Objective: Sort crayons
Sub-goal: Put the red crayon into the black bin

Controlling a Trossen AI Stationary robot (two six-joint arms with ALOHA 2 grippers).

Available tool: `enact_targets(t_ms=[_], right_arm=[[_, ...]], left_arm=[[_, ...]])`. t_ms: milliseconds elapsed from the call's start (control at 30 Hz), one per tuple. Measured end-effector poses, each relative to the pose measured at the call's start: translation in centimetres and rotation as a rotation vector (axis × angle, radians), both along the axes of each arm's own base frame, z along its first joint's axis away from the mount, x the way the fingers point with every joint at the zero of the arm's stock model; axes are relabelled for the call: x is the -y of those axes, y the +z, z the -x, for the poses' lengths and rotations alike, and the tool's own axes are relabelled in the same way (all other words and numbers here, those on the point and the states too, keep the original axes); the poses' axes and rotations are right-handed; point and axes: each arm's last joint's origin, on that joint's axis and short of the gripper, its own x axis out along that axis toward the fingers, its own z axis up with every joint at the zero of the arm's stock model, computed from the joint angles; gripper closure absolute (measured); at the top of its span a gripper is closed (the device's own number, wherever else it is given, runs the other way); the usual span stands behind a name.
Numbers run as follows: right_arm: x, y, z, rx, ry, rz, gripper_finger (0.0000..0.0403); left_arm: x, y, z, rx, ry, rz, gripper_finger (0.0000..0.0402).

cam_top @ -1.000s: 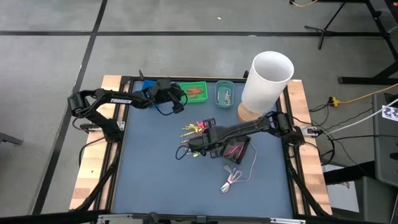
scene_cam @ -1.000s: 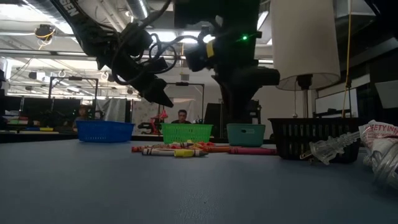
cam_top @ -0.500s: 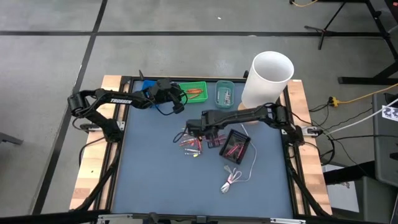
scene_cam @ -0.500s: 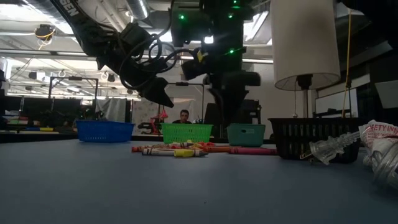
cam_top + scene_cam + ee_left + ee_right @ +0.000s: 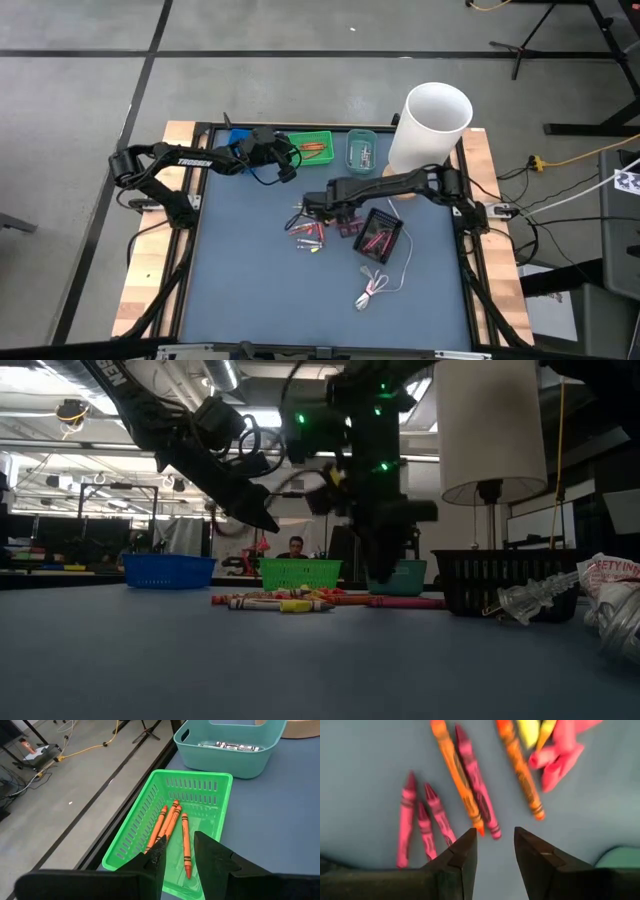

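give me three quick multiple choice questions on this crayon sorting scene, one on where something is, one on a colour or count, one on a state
1. Where is the left gripper?
A. over the green tray
B. over the black basket
C. beside the white cable

2. What colour are the crayons in the green tray?
A. pink
B. orange
C. yellow

3. How does the right gripper stand?
A. shut on a pink crayon
B. open, holding nothing
C. shut on the white cable

Answers:
1. A: the left wrist view looks past the fingers straight into the green tray, and the high view puts that gripper at the tray's edge.
2. B: the orange crayons lie together on the tray floor.
3. B: the right wrist view shows bare table between its fingers, above the loose crayons.
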Motion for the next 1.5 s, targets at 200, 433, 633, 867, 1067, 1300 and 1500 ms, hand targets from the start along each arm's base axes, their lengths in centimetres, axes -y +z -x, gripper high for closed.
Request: enact_targets(t_ms=[200, 433, 633, 867, 1067, 1300, 1500], right_arm=[[0.3, -1.2, 0.5, -0.019, -0.002, 0.036, 0.0274], [0.4, -1.2, 0.0, 0.033, -0.001, 0.081, 0.0274], [0.4, -1.2, 0.0, 0.031, -0.001, 0.08, 0.0274], [0.2, -1.3, -0.1, 0.038, 0.001, 0.034, 0.0274], [0.2, -1.2, -0.3, 0.068, 0.0, 0.035, 0.0274], [0.1, -1.3, -0.4, 0.076, 0.001, 0.0, 0.0274], [0.1, -1.3, -0.5, 0.088, 0.001, -0.009, 0.0274]], left_arm=[[0.0, 0.0, 0.0, 0.0, 0.0, 0.0, 0.0317], [0.0, 0.0, 0.0, 0.0, 0.0, 0.0, 0.0317], [0.0, 0.0, 0.0, 0.0, 0.0, 0.0, 0.0317], [0.0, 0.0, 0.0, 0.0, 0.0, 0.0, 0.0317], [0.0, 0.0, 0.0, 0.0, 0.0, 0.0, 0.0317], [0.0, 0.0, 0.0, 0.0, 0.0, 0.0, 0.0317], [0.0, 0.0, 0.0, 0.0, 0.0, -0.001, 0.0317]])
